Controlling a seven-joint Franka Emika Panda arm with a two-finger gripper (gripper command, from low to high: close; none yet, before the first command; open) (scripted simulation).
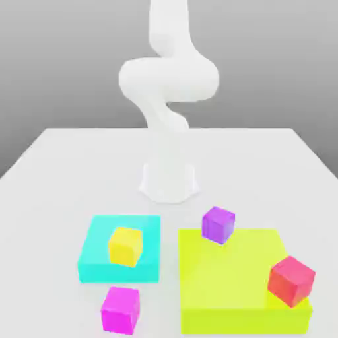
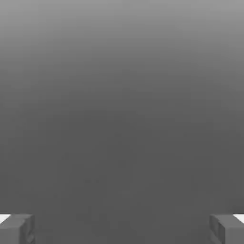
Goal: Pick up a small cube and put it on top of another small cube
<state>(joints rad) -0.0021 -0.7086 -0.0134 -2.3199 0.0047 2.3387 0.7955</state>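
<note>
Cubes and slabs on white table (image 1: 59,165), arm raised, hand (image 2: 122,229) fully open and empty.

White robot arm (image 1: 168,79) rises from its base (image 1: 169,181) at mid-table; in the hand view the two grey fingertips (image 2: 16,228) stand wide apart with nothing between them, over a plain grey background. Small bright magenta-pink cube (image 1: 120,309) rests directly on the table near the front edge, just in front of a flat cyan square slab (image 1: 99,264) that carries a small yellow cube (image 1: 125,246). Small red cube (image 1: 290,280) sits tilted at the exterior view's right edge of a larger flat lime-yellow square slab (image 1: 231,284), overhanging it slightly. Small violet-purple cube (image 1: 218,224) sits at the rear edge of the lime-yellow slab, near its rear corner on the exterior view's left. Magenta-pink and red cubes are well apart, with the lime-yellow slab between them.
</note>
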